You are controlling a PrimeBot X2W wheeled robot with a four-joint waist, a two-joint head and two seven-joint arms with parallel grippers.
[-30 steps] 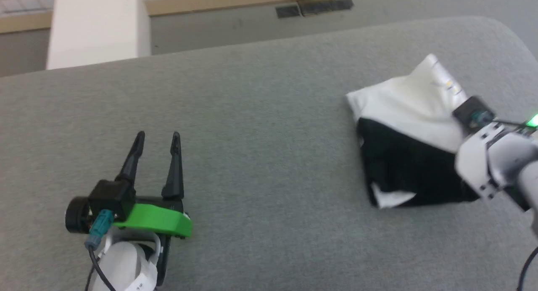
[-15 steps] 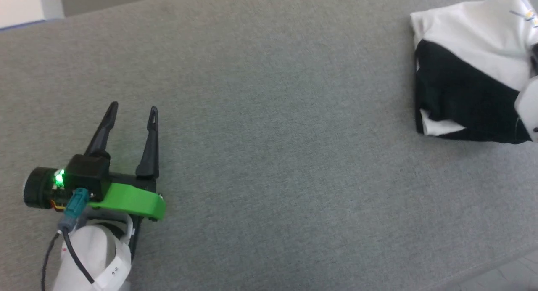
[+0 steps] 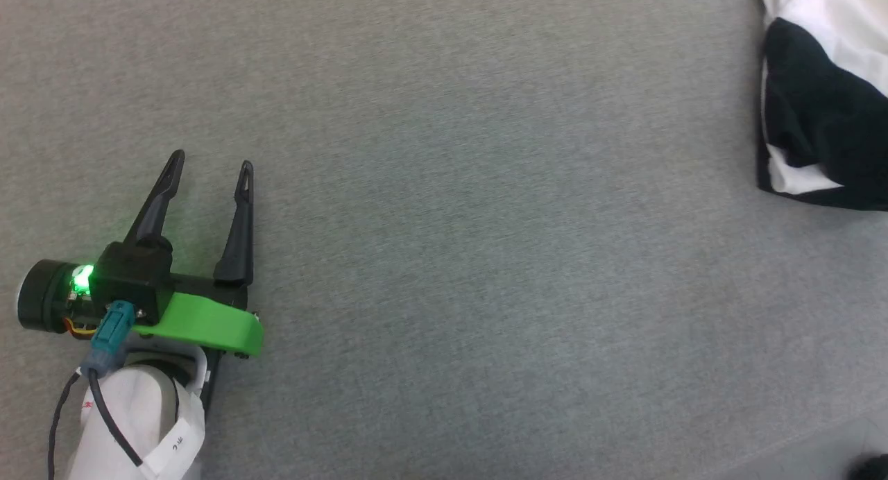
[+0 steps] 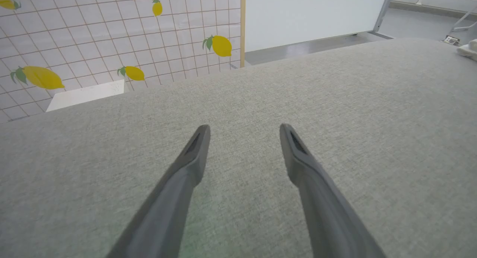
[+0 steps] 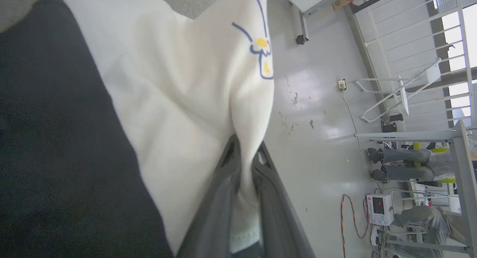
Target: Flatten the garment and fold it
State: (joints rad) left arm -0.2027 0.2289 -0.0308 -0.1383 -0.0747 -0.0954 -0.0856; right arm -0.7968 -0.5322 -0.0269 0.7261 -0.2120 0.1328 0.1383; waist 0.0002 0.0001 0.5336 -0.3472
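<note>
The garment is a bundle of white cloth with black sleeves at the right edge of the head view, lying on the grey padded table. In the right wrist view my right gripper is shut on a pinched fold of the white body of the garment, beside a small blue and yellow print; a black sleeve spreads to the left. My left gripper hovers open over bare table at the lower left, far from the garment, with nothing between its fingers.
Past the table's far edge the left wrist view has a lemon-patterned tiled wall and a white panel. The right wrist view looks down at a glossy floor with cables, metal frames and a person's legs.
The head camera has swung down, and my right gripper drew the garment toward the right edge of the head view and the right arm left it. My left gripper stays open.
</note>
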